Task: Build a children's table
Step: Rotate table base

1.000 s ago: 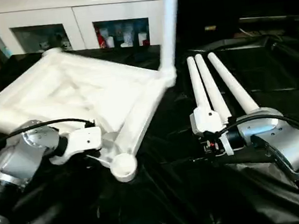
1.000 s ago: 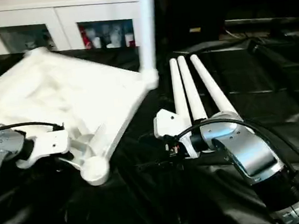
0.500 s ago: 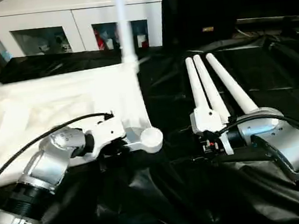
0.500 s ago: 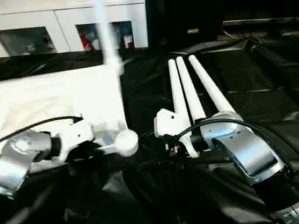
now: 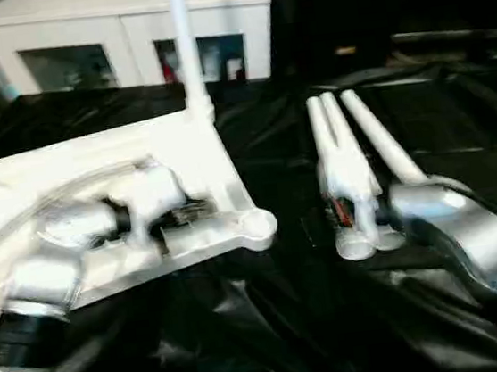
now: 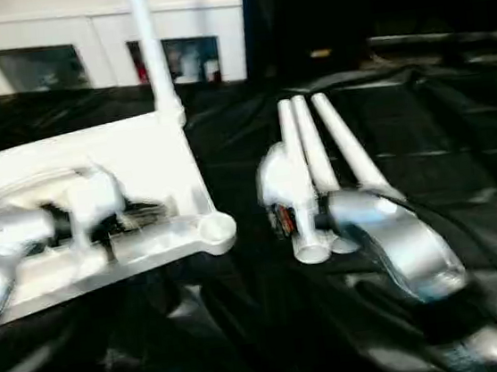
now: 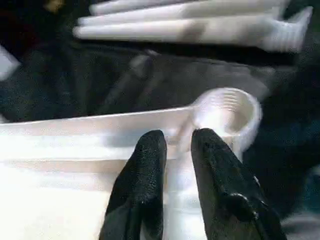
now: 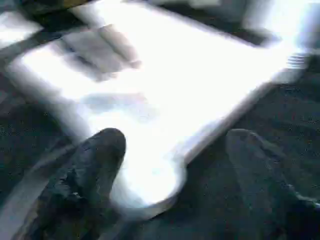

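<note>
The children's table lies in parts on black sheeting. Its white top (image 5: 138, 158) is upside down at the left, with one leg (image 5: 183, 41) standing upright in the far corner. My left gripper (image 7: 177, 137) is shut on a thin white rib of the top's near rim, right beside an empty round corner socket (image 7: 227, 112). Three loose legs (image 5: 352, 147) lie side by side at the right. My right gripper (image 8: 173, 137) is open above their thick ends, fingers (image 8: 95, 165) wide apart and facing the top's near corner.
A white cabinet (image 5: 80, 44) with glass doors stands behind the work surface. The crumpled black sheeting (image 5: 274, 327) covers the whole surface, and its front edge drops off at the near left.
The top has swung round flat with my left gripper on its rim, carrying the standing leg leftward. My right arm has moved forward over the loose legs' thick ends.
</note>
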Motion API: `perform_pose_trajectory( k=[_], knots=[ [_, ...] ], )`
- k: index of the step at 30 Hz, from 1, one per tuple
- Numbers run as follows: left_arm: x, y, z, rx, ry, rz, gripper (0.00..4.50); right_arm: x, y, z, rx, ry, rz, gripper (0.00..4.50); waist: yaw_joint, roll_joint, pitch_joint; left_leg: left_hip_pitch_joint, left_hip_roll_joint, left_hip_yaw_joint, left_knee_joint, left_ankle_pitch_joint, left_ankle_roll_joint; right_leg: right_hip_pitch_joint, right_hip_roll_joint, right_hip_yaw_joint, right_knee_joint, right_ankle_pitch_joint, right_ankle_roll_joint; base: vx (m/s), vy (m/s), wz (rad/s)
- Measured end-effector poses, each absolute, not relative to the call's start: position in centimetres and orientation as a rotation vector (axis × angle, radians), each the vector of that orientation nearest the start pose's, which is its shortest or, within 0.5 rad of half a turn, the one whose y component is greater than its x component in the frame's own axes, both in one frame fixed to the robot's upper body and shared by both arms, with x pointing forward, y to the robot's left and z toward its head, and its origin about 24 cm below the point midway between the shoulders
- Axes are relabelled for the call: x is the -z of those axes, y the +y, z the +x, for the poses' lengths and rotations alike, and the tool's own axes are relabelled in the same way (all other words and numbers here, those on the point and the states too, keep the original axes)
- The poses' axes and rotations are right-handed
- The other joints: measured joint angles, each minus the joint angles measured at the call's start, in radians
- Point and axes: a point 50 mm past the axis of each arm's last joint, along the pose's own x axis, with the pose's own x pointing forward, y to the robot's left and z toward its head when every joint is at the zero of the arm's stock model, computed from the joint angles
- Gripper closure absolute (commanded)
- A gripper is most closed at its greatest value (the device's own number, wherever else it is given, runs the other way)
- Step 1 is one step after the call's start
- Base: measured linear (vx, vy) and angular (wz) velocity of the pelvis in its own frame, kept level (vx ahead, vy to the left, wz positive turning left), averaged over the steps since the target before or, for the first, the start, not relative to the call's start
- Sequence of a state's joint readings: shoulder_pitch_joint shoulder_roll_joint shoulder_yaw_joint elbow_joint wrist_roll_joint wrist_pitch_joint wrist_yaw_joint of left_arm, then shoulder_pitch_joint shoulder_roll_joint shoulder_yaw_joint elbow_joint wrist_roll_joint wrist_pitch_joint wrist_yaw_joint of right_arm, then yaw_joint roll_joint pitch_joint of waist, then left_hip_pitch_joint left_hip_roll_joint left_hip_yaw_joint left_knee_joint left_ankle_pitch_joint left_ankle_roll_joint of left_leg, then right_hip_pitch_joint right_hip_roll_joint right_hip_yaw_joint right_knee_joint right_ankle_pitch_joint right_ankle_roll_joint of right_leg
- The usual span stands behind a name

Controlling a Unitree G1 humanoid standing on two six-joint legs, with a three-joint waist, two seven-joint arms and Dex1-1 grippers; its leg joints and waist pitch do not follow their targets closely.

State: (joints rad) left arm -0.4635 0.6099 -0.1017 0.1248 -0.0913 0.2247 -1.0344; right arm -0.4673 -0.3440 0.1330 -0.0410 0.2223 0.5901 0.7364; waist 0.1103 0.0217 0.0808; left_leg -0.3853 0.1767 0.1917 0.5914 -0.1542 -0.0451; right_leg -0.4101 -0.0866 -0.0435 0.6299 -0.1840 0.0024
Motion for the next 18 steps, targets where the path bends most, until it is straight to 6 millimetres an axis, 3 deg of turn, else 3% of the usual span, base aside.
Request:
perform_pose_trajectory(
  k=[4, 7, 14, 18],
  knots=[
    [-13.5, 19.2, 30.4, 0.958, 0.190, 0.503, 3.39, -11.4, -13.0, 31.7, -0.654, 0.265, -0.088, 0.22, 0.003, -0.010, 0.002, -0.001, 0.000, 0.000, 0.000, 0.000, 0.000, 0.000, 0.000, 0.001, 0.000, 0.000, 0.001, 0.000, 0.000, 0.00],
    [-14.1, 17.8, 29.7, 1.007, 0.157, 0.447, 3.39, -10.9, -13.5, 32.0, -0.501, 0.311, -0.024, 0.11, 0.003, -0.020, 0.004, -0.004, -0.001, 0.000, -0.001, 0.000, 0.000, -0.003, 0.000, 0.001, 0.000, 0.000, 0.001, 0.000, 0.000, 0.00],
    [-15.1, 17.1, 28.5, 1.046, 0.164, 0.435, 3.39, -10.0, -14.3, 32.2, -0.232, 0.507, -0.017, 0.11, -0.015, -0.021, 0.005, -0.005, -0.001, 0.002, -0.005, 0.000, -0.001, -0.008, 0.000, 0.002, 0.000, 0.000, 0.001, 0.000, 0.000, 0.00],
    [-15.1, 16.7, 27.7, 1.097, 0.199, 0.441, 3.39, -9.6, -14.2, 32.2, -0.185, 0.582, 0.003, 0.11, -0.022, -0.021, 0.005, -0.005, -0.001, 0.002, -0.008, 0.001, -0.001, -0.009, 0.001, 0.002, 0.000, -0.002, 0.003, 0.000, 0.000, 0.00]
  ],
)
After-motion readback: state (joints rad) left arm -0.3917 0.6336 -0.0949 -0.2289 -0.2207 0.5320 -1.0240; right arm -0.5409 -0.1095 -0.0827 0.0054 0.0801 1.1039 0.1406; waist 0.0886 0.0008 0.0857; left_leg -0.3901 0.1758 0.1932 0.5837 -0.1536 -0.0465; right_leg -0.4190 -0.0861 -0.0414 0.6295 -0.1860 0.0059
